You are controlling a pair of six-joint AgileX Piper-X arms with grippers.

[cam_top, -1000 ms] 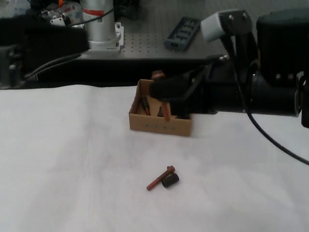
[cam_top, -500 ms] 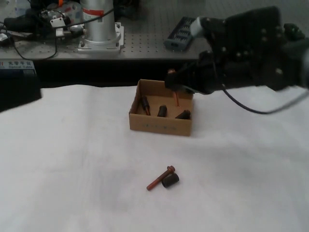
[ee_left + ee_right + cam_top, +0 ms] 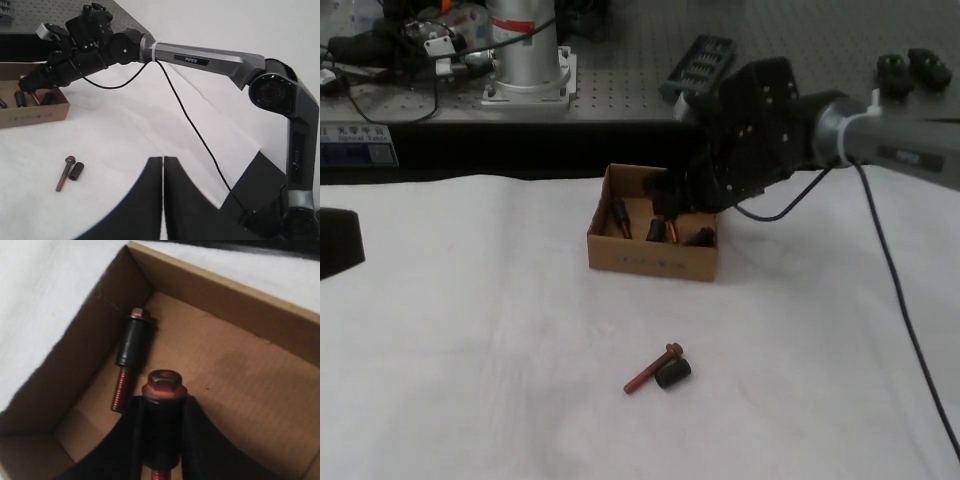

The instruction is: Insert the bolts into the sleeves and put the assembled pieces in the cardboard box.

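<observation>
cardboard box [image 3: 650, 262] now has our right gripper [image 3: 163, 407] low inside it, where half a second ago it hung above the far wall. its fingers grip an assembled piece [image 3: 164, 384] just over the floor, near a finished piece [image 3: 132, 347] already lying there, so we judge release comes next. one loose bolt [image 3: 648, 371] and sleeve [image 3: 673, 373] lie touching on the near white cloth [image 3: 470, 350]. our left gripper [image 3: 163, 167] sits closed and empty
</observation>
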